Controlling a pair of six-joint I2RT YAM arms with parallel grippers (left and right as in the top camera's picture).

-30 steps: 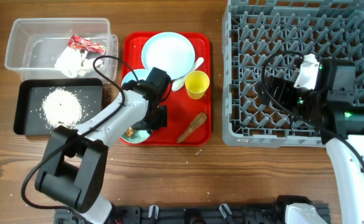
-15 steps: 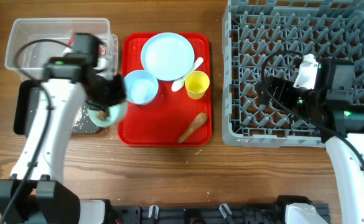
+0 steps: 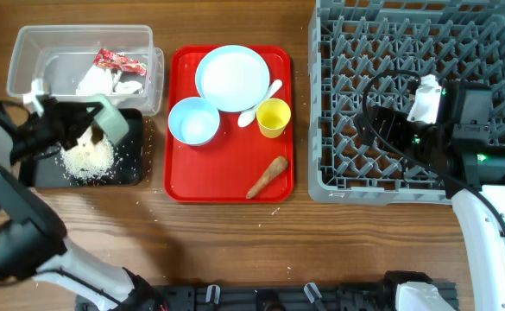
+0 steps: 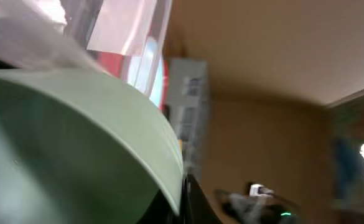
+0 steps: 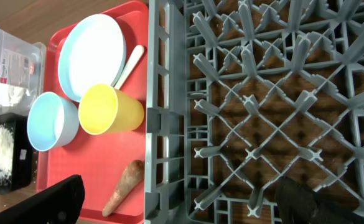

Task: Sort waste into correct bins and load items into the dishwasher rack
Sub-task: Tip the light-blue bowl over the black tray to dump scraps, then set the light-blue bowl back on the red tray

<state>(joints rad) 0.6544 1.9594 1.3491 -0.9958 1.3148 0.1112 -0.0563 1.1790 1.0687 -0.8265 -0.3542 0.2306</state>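
Observation:
My left gripper (image 3: 92, 123) is shut on the rim of the mint-green bowl (image 3: 114, 121), held tipped on its side over the black tray (image 3: 36, 168). The bowl fills the lower left of the left wrist view (image 4: 57, 143). White rice (image 3: 85, 155) lies heaped on that tray. The clear tub (image 3: 28, 52) holds the red wrapper (image 3: 118, 60) and the white napkin (image 3: 97, 82). The pale-blue plate (image 3: 232, 78), pale-blue bowl (image 3: 193, 121), yellow cup (image 3: 273, 117), white spoon (image 3: 265, 95) and brown stick (image 3: 268, 177) lie on the red serving tray (image 3: 226, 186). My right gripper (image 5: 188, 205) is open and empty above the grey rack (image 3: 416, 52). The food lump is at the bowl's mouth, over the rice.
Some rice grains are scattered on the wood beside the black tray (image 3: 144, 147). The rack's left wall (image 5: 163, 124) stands right next to the red tray's edge. The right wrist view also shows the cup (image 5: 110, 111) and stick (image 5: 122, 186).
My left arm carried the mint-green bowl from the red tray leftward over the black tray and tipped it. The rice heap looks larger and more scattered. The right arm has not moved.

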